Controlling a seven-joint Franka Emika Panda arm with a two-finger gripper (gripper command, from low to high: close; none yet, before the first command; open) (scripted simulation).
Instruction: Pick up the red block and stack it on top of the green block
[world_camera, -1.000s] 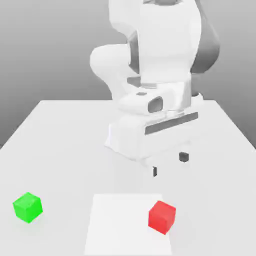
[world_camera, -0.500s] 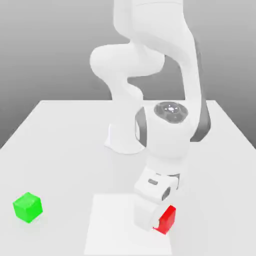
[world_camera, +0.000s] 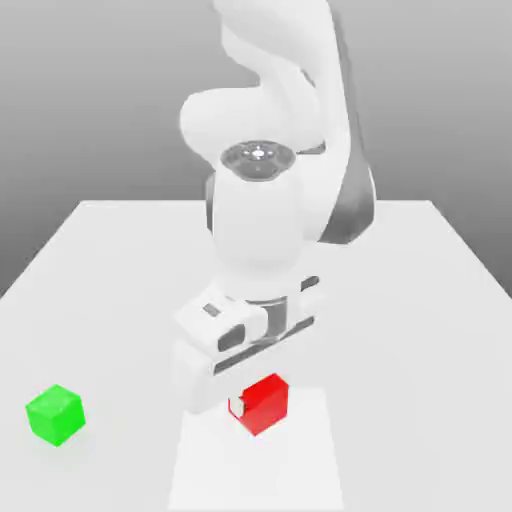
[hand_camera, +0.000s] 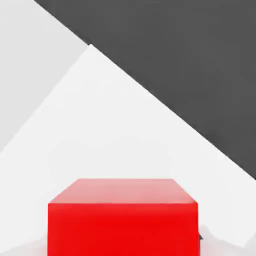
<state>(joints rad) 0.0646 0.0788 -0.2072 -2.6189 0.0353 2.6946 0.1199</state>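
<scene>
Your arm (world_camera: 265, 230) stood bent over the white tabletop (world_camera: 110, 290), its white links folded forward from the base and the wrist turned down so that the hand (world_camera: 245, 345) hung low above the surface. The round joint cap faced the exterior camera, with the hand tilted slightly beneath it. The fingers (world_camera: 250, 405) were closed tight on the red block (world_camera: 263, 403), which sat pinched directly under the hand; one light fingertip showed against the block's near face. The red block appeared at the far edge of the paler square patch (world_camera: 255, 470) marked on the tabletop, though whether it rested on that patch or hung just clear of it could not be told. In the hand view the red block (hand_camera: 122, 220) loomed close, its top and front faces squarely presented. The green block (world_camera: 55, 414) sat on the tabletop well apart from the red block, toward the exterior view's left, untouched and level with the patch's far edge.
</scene>
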